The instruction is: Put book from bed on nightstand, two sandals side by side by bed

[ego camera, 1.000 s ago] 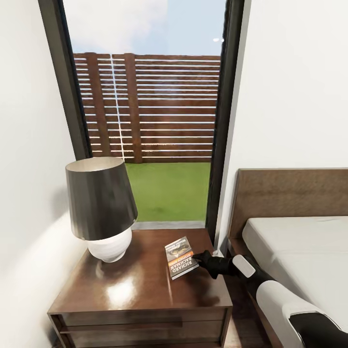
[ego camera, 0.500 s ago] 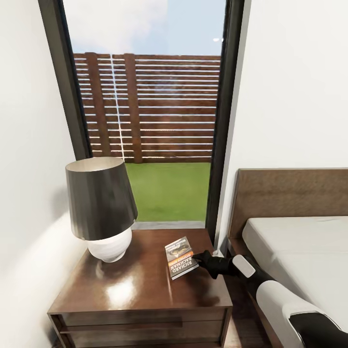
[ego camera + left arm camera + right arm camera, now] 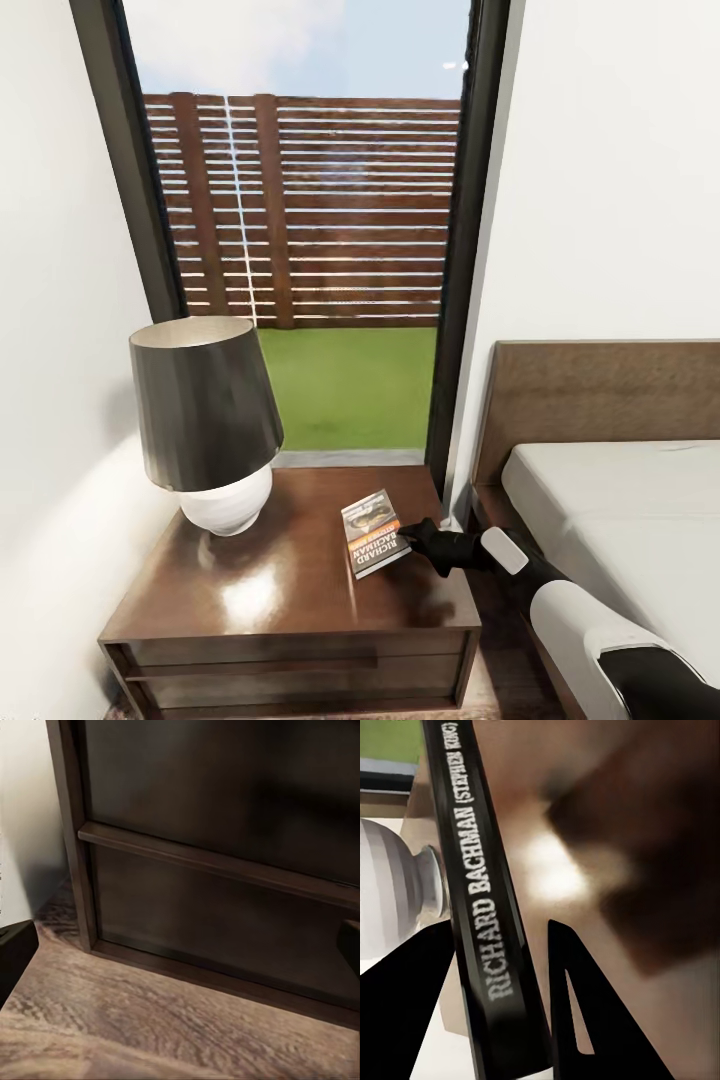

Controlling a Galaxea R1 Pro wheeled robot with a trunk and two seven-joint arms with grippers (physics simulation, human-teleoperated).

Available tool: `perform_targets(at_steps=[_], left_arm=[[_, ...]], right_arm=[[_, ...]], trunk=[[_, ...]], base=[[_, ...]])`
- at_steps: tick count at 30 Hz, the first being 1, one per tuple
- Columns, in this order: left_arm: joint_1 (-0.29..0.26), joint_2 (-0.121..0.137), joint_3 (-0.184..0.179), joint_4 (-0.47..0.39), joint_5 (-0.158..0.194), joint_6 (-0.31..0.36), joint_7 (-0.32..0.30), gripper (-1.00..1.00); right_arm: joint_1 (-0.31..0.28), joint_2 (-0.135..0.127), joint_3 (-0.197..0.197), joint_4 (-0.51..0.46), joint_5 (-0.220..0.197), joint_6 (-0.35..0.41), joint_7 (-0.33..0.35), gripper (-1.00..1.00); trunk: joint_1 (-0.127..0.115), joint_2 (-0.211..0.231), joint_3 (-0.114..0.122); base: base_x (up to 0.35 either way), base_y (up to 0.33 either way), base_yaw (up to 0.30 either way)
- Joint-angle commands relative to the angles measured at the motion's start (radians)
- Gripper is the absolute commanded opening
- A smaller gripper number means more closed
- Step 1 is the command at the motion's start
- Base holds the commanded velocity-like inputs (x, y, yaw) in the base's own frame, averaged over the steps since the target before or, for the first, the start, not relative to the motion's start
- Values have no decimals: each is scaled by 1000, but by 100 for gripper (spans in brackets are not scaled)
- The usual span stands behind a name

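Note:
The book [image 3: 374, 534] is held just above the glossy top of the dark nightstand [image 3: 270, 590], near its right side, cover up with the orange-red band showing. My right gripper [image 3: 412, 535] reaches in from the bed side and is shut on the book's right edge. In the right wrist view the book's spine [image 3: 484, 907], lettered "RICHARD BACHMAN", runs between my right gripper's [image 3: 502, 926] two black fingers. The left gripper [image 3: 180, 960] is open, low in front of the nightstand's drawer front [image 3: 225, 817]. The bed [image 3: 620, 520] lies at the right. The sandals are out of view.
A lamp [image 3: 205, 420] with a black shade and white base stands on the nightstand's left half. A tall window [image 3: 310, 220] rises behind it, and white walls close in on the left. The bed's dark headboard [image 3: 600, 400] stands at the right. Wooden floor [image 3: 150, 1027] lies below.
The head view has shifted slightly, so the window and lamp sit a little higher in the picture. The book and my right gripper have moved slightly over the nightstand.

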Motion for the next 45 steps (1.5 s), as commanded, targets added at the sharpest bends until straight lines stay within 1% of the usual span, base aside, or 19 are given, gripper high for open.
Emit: perform_targets(at_steps=[1,23,45], left_arm=[[-1,0,2,1,9,-1,-11,100],[-1,0,3,1,9,0,-10,100],[-1,0,3,1,9,1,-10,100]], right_arm=[[-1,-1,7,0,-2,0,6,-100],[0,-1,11,0,-2,1,5,-100],[-1,-1,6,0,-2,0,3,-100]], trunk=[[0,0,-1],[0,0,-1],[0,0,-1]], base=[[0,0,0],[0,0,0],[0,0,0]])
